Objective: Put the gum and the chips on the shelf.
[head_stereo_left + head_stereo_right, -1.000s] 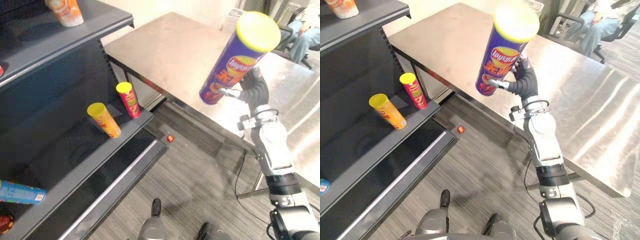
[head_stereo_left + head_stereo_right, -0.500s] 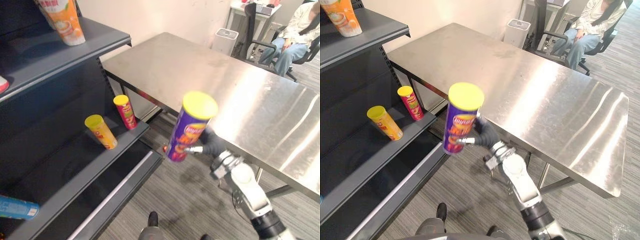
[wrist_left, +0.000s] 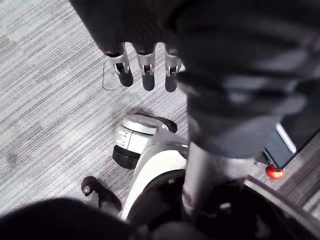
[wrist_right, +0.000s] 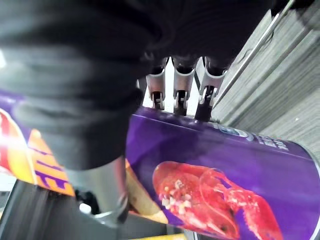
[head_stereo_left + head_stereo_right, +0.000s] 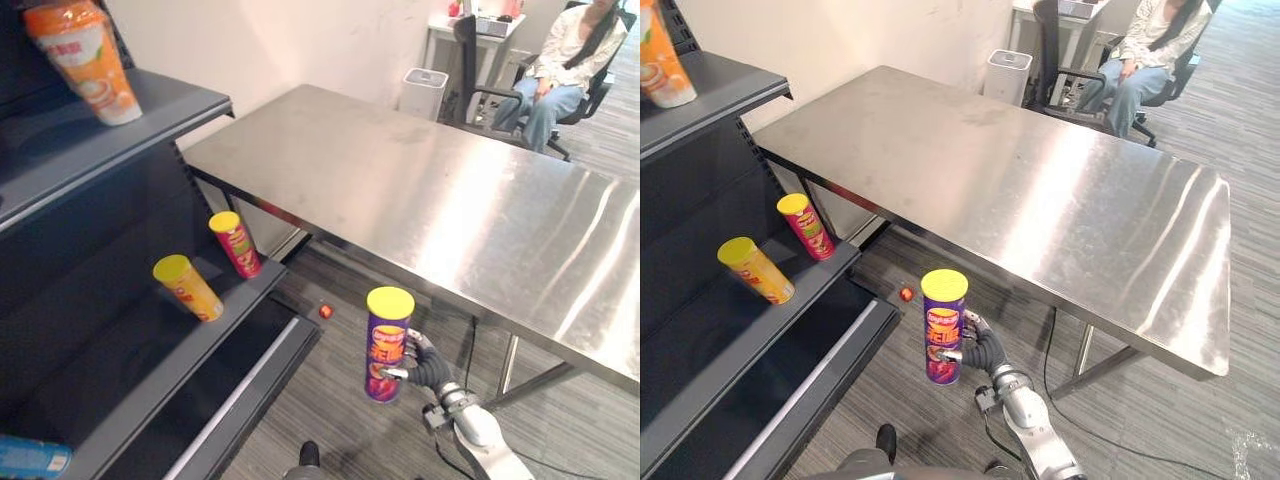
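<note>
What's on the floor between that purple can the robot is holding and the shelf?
A small red ball on the floor, between the purple can in the right hand and the shelf; both eye views show it.

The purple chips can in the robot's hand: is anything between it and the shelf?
Only a small red ball on the floor. The right hand holds the purple chips can upright in front of the shelf, with a gap between. The yellow can and red can sit on its board, bare space beside them.
</note>
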Controlling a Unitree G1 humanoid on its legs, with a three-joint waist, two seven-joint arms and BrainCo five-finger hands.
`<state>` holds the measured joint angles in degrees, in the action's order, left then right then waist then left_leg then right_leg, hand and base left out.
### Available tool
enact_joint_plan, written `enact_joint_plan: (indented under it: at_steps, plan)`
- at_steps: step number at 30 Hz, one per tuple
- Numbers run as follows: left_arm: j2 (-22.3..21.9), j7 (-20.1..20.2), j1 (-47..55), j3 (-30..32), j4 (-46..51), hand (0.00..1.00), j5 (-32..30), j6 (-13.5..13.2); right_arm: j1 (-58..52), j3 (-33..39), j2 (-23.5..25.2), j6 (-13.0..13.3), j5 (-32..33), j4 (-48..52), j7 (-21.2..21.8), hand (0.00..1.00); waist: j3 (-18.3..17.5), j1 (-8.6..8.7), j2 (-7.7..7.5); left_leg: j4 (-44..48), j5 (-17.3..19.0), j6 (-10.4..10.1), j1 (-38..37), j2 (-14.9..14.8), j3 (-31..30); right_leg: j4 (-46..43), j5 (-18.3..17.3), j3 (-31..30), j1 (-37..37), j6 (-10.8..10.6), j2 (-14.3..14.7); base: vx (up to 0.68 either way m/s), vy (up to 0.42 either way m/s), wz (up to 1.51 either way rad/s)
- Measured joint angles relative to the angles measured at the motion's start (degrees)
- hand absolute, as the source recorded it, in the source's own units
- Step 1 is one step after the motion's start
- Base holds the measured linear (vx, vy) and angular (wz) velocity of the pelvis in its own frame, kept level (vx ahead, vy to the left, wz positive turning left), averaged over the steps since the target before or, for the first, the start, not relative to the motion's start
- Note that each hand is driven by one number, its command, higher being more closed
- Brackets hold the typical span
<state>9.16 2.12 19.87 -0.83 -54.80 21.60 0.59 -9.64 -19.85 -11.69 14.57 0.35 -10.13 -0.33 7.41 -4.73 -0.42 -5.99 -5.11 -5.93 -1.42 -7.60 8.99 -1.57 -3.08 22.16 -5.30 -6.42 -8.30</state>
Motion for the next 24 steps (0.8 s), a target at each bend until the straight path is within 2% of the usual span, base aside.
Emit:
enact_joint_plan:
  at_steps: [4,6,11,16,20,24]
  plan:
    - [0.0,-0.5,0.0,0.0,0.0,0.0,0.2,0.0,-0.9,1.7,0.4,2.2,-0.3,0.0,-2.2,1.0,-0.6,0.14,0.27,0.0,0.1,-0.2,-0.2,-0.1,0.2,0.5,0.1,-0.3,-0.2,0.1,0.2,0.04,-0.016,-0.04]
    - [0.0,-0.8,0.0,0.0,0.0,0.0,0.2,0.0,-0.8,2.4,0.6,4.1,-0.3,0.0,-3.0,1.0,-0.6,0.14,0.3,0.0,0.3,-0.3,-0.7,-0.1,0.2,0.6,0.1,-0.3,-0.7,0.1,0.2,0.04,-0.012,0.01]
    - [-0.1,-1.1,0.1,0.0,0.0,0.0,0.2,0.0,-0.5,3.6,1.2,6.5,-0.3,0.4,-4.4,1.0,-0.7,0.11,0.31,0.0,0.5,-0.3,-1.0,0.0,-0.1,0.7,0.1,0.0,-1.2,0.1,0.2,0.0,-0.001,0.01]
    - [-0.1,-1.4,0.3,0.2,0.0,0.0,0.4,0.0,-0.3,3.6,1.0,6.8,-0.2,3.7,-4.4,1.0,-0.8,0.04,0.38,0.0,0.4,-0.3,-0.7,0.2,-0.9,0.7,0.0,1.2,-1.6,0.0,0.2,0.0,-0.008,0.12]
    - [-0.3,-1.4,0.7,0.8,0.1,0.0,1.1,0.1,1.4,3.5,0.9,6.9,0.6,7.7,-4.1,1.0,-0.8,-0.14,0.42,0.1,0.1,-0.1,-0.2,0.6,-3.8,0.4,-0.7,4.2,-2.9,-0.1,0.0,-0.01,-0.016,0.36]
    - [-1.5,-1.4,1.2,1.4,0.2,0.0,3.1,-0.2,7.4,3.0,0.5,6.8,2.5,8.5,-3.5,1.0,-0.4,-0.88,0.75,0.5,-1.7,-0.1,1.9,0.3,-7.9,-2.5,-2.5,8.0,-2.7,0.4,-0.4,-0.02,-0.031,0.48]
